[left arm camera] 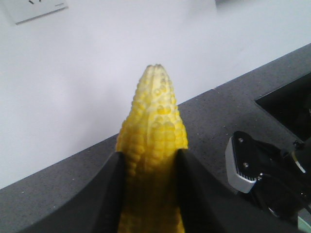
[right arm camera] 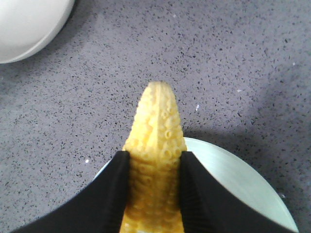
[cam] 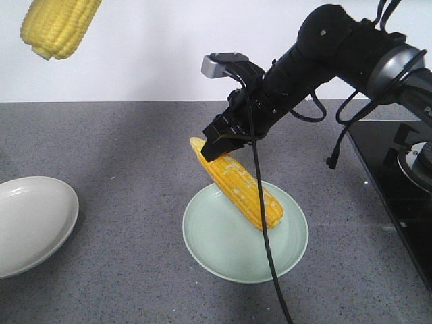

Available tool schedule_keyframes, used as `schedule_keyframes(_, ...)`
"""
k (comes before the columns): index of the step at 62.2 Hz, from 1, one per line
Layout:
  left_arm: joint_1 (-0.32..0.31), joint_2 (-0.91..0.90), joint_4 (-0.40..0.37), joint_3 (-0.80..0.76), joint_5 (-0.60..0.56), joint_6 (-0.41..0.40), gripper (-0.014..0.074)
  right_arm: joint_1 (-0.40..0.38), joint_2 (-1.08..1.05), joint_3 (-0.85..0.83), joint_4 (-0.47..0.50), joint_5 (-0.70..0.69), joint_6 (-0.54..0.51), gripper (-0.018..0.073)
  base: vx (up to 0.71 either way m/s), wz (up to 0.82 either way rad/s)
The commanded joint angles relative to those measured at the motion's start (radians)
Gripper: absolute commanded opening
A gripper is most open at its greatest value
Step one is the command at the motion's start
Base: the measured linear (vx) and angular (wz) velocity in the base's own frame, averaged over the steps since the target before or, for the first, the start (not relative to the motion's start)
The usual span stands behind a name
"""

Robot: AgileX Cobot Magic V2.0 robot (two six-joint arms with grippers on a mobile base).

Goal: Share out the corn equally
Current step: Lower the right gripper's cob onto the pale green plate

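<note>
The right end effector [cam: 217, 143] is clamped on a bright yellow tapered corn cob [cam: 237, 183] whose lower end rests tilted on the pale green round plate [cam: 290, 253] below it, apparently for setting down, while the left end effector [left arm camera: 148, 167], clamped on another yellow cob [cam: 59, 27], holds it high.

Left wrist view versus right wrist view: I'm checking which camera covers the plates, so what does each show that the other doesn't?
Only the left wrist view shows the white wall, a wall plate at top left, a black panel set in the counter, and the other arm's grey camera housing.

Only the right wrist view shows more than a sliver of the pale green round plate under the right gripper and the white plate's edge.

Both show a yellow corn cob clamped between black fingers over the speckled grey counter.
</note>
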Motion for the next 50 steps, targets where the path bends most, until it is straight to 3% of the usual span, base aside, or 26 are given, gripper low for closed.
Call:
schedule_keyframes(1,-0.003,-0.04,0.038,-0.022,-0.039,0.0,-0.0006,-0.001,-0.041,-0.025,0.034,0.044,0.022,-0.0003,0.0,0.0)
schedule_keyframes(16,0.011,-0.04,0.091,-0.021,-0.039,-0.015,-0.0006,-0.001,-0.038,-0.023,-0.026,0.044,0.061,0.0007,0.0,0.0)
schedule_keyframes(33,0.112,-0.072,0.093,0.105,-0.039,-0.02,-0.0006,-0.001,-0.041,-0.023,-0.051,0.045,0.095,0.0026,0.0,0.0)
schedule_keyframes(50,0.203,-0.131,0.098,0.346,-0.039,-0.022,-0.0006,-0.001,-0.041,-0.023,-0.061,0.046,0.13,0.0186,0.0,0.0)
